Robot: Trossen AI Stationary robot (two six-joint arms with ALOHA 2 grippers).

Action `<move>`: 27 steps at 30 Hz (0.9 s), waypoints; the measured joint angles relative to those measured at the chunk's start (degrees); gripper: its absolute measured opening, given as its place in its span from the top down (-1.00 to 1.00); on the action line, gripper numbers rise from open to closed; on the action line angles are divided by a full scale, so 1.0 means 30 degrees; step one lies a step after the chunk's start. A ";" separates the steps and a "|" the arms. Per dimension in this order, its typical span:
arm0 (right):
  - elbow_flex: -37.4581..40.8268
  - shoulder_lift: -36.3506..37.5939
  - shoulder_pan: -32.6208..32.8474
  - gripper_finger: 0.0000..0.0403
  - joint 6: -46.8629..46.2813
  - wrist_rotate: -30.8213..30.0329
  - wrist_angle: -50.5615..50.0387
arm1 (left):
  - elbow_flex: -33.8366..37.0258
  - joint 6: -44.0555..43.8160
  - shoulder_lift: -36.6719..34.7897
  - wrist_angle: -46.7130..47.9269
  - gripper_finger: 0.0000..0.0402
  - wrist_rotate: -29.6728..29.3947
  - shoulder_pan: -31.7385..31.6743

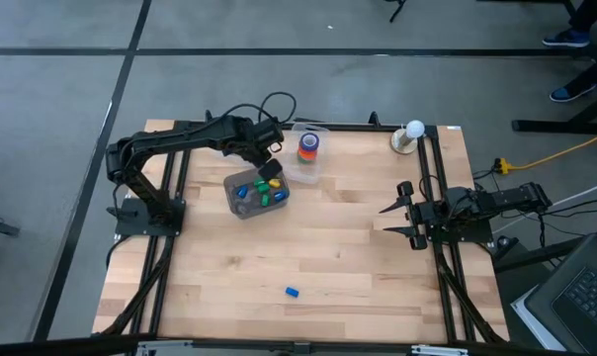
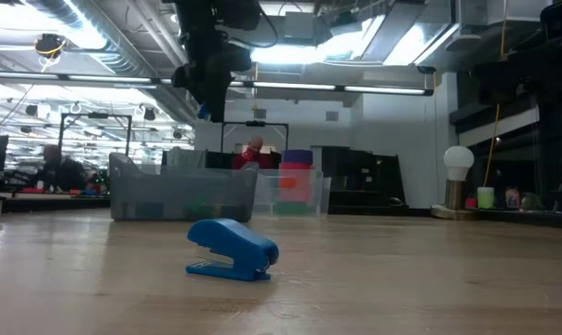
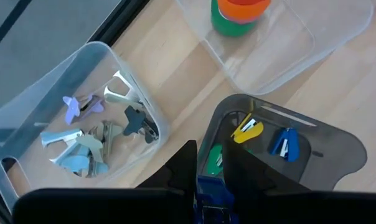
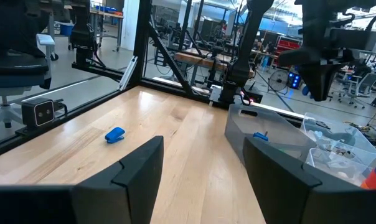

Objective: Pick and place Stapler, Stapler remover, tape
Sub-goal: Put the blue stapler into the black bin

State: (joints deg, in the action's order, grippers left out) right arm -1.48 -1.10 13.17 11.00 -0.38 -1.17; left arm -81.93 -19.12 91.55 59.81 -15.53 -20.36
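My left gripper hangs over the grey bin at the table's far middle, shut on a small blue stapler. The bin holds a yellow, a blue and a green stapler. Beside it a clear bin holds several staple removers. Stacked tape rolls stand in a clear tray. Another blue stapler lies flat on the table near the front. My right gripper waits open at the right edge. My left gripper pinches the small blue stapler between its two fingers. The fingers slant steeply down from above. The stapler is lifted clear, over the grey bin's far rim. Which part of the stapler the fingers are on, the fingers themselves hide.
A white ball-topped stand sits at the far right corner. Black frame rails run along both sides of the table. Bare wood lies across the middle and the front around the loose blue stapler.
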 joint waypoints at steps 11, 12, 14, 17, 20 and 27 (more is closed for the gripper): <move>-0.0002 0.0000 0.0003 -0.12 0.0000 0.0000 -0.0007 | 0.0005 -0.1679 0.0409 0.0021 0.71 0.0047 0.0930; 0.0003 0.0000 0.0000 -0.12 0.0002 0.0000 0.0000 | 0.0007 -0.1822 0.0540 0.0044 0.71 0.0063 0.1049; 0.0000 0.0000 0.0003 -0.12 0.0002 0.0000 -0.0007 | 0.0007 -0.1908 0.0805 0.0039 0.71 0.0058 0.1370; 0.0003 0.0000 0.0000 -0.12 -0.0006 0.0000 -0.0007 | 0.0007 -0.1908 0.1557 0.0036 0.71 0.0066 0.1864; 0.0000 0.0000 0.0003 -0.12 -0.0001 0.0000 -0.0005 | 0.0007 -0.1908 0.2324 0.0041 0.71 0.0066 0.2303; 0.0003 -0.0006 0.0007 -0.12 0.0000 0.0000 0.0000 | 0.0007 -0.1026 0.4255 0.0051 0.66 0.0240 0.3016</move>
State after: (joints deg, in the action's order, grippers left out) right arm -1.48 -1.12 13.19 11.00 -0.38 -1.17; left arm -81.91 -22.20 104.31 59.96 -14.81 -11.31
